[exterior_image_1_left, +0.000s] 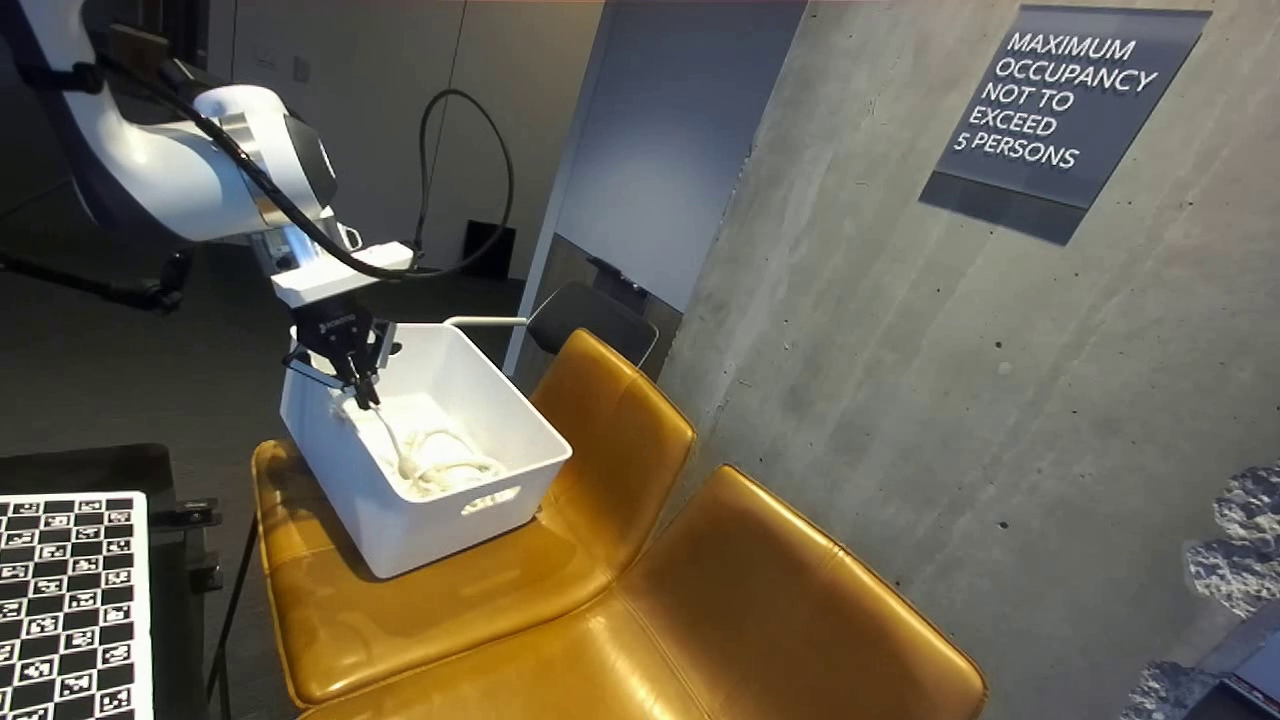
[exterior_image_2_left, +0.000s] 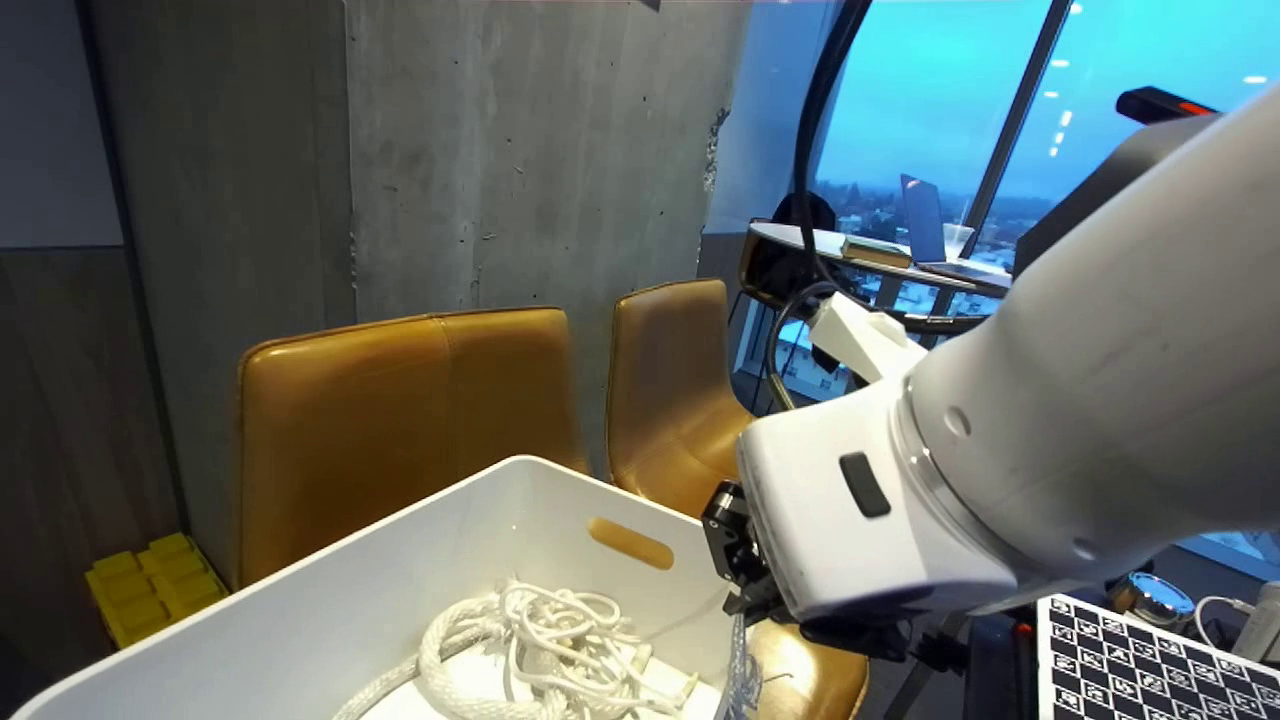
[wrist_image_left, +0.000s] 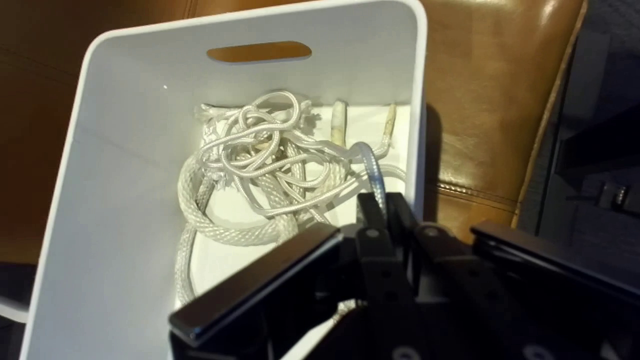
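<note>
Wrist view, lower right: your pincer (wrist_image_left: 384, 200) nearly closed, thin white cord (wrist_image_left: 373, 172) pinched between its tips. Cord runs up from your grip into loose tangle mid-frame, over thick white rope (wrist_image_left: 240, 236); tangle and rope lie inside white bin (wrist_image_left: 125, 150). Exterior view, lower left: bin on tan chair (exterior_image_1_left: 420, 630). Second chair (exterior_image_1_left: 800, 590) beside it. Behind, concrete wall (exterior_image_1_left: 850, 400); occupancy sign (exterior_image_1_left: 1070, 115) upper right.

white bin's wall (wrist_image_left: 419, 90) stood just beside the hand (wrist_image_left: 384, 202), rope heap (wrist_image_left: 250, 162) lay lower on its other side, open air stretched above that heap, chair backrest (exterior_image_2_left: 400, 425) rose across the bin from the hand
</note>
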